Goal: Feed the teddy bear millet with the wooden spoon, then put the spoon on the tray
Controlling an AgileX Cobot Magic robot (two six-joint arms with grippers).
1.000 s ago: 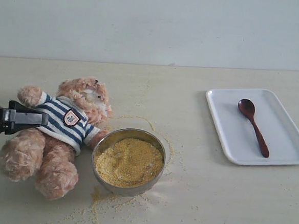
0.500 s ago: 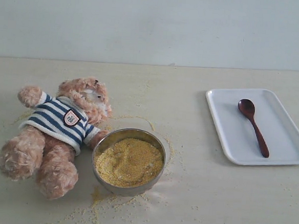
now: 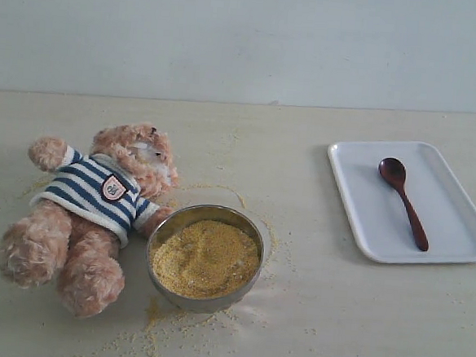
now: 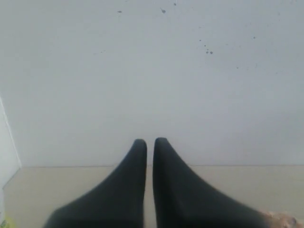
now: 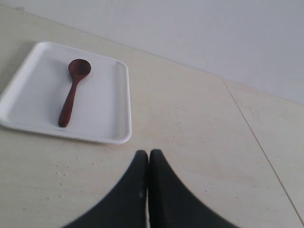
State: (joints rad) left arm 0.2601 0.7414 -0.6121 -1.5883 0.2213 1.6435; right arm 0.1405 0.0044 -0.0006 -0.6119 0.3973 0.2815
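Right pincer (image 5: 145,153): I read it closed, empty, above bare bench (image 5: 199,123).
Left pincer (image 4: 149,142): closed, empty (facing the wall).
Millet (image 3: 205,256): in the steel bowl (image 3: 205,303), just beside the teddy bear (image 3: 89,209).
Wooden spoon (image 5: 71,95): on the tray (image 5: 104,109), handle towards my right pincer, bowl end farther; right arm nearer.

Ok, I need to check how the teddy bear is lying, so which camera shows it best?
The exterior view: the whole teddy bear shows there, lying beside the bowl. The left wrist view catches only what looks like a scrap of its fur; the right wrist view shows none of it.
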